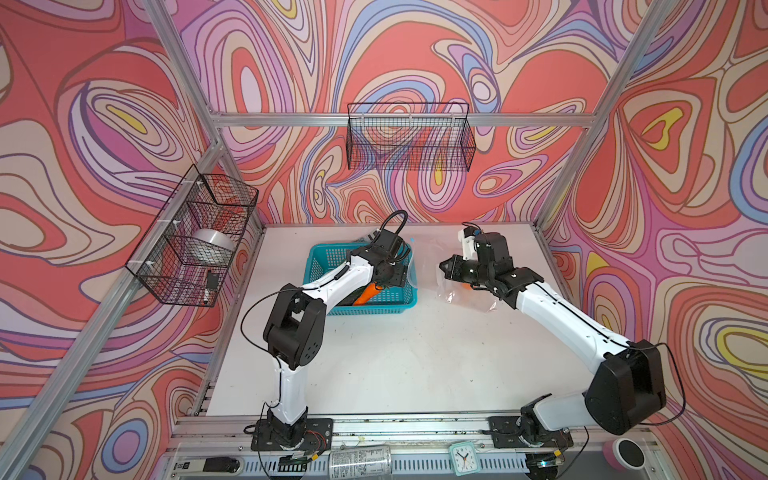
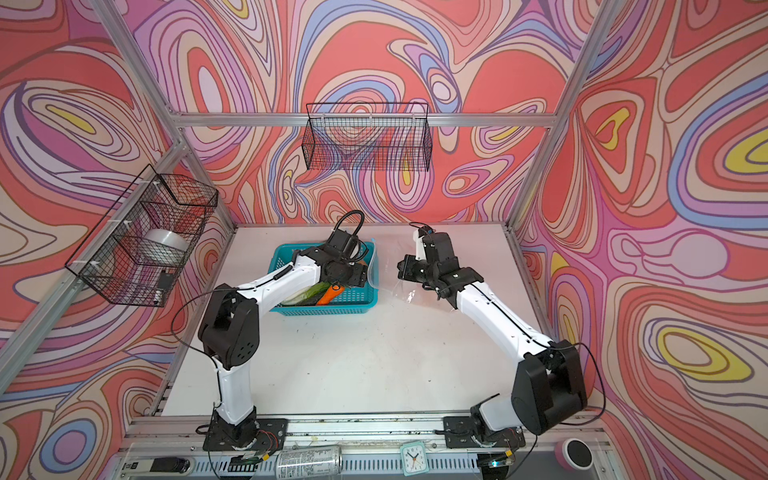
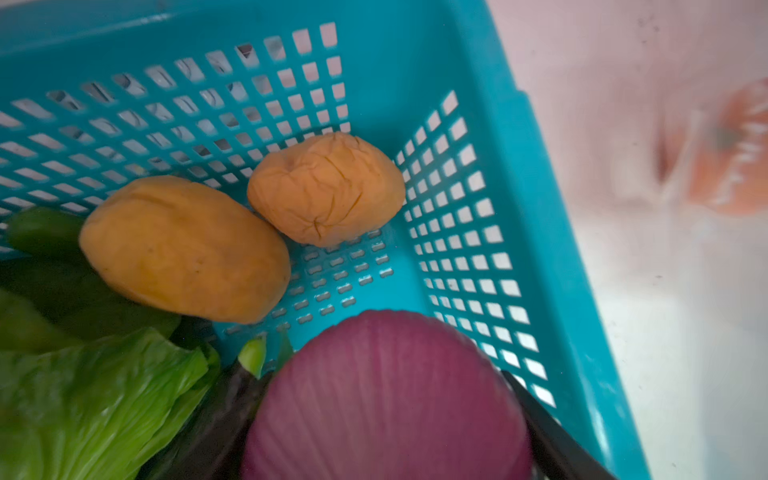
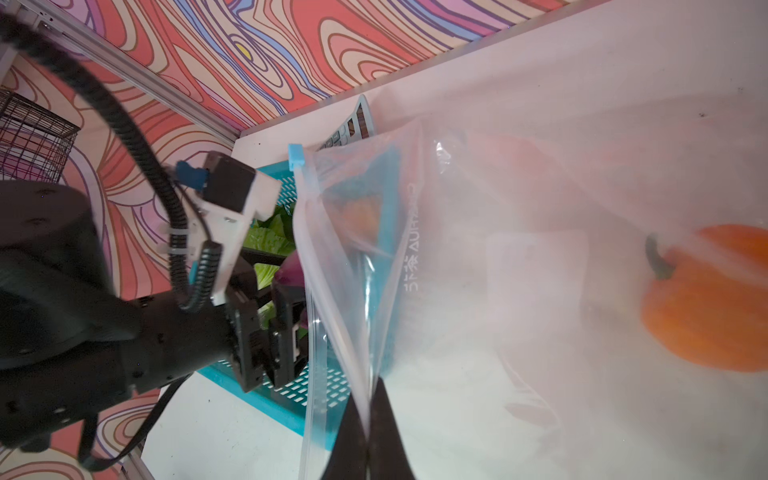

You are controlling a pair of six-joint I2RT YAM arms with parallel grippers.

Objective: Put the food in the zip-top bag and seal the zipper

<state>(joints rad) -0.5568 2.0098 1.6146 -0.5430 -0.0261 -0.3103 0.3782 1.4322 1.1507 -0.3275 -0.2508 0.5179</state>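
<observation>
Teal perforated plastic basket (image 3: 552, 249): left gripper (image 2: 351, 277) inside, fingers clamped wide on purple ribbed toy piece (image 3: 386, 399); two tan toy potatoes (image 3: 185, 249) on the floor. Just right of it: right gripper (image 4: 365, 436), fingers pinched together on the mouth edge of clear crinkly zip-top bag (image 4: 519, 187); small orange toy pumpkin (image 4: 706, 307) inside.

Partly showing
The purple piece (image 3: 386, 399) is running off a wrist view's edge; the zip-top bag (image 4: 540, 187) is blurring the pumpkin (image 4: 706, 307).

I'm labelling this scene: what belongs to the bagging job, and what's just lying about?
Job: zip-top bag, pumpkin, potatoes, purple piece, cabbage, carrot, teal basket.
Lying about: clock, can, wire baskets, silver roll.
</observation>
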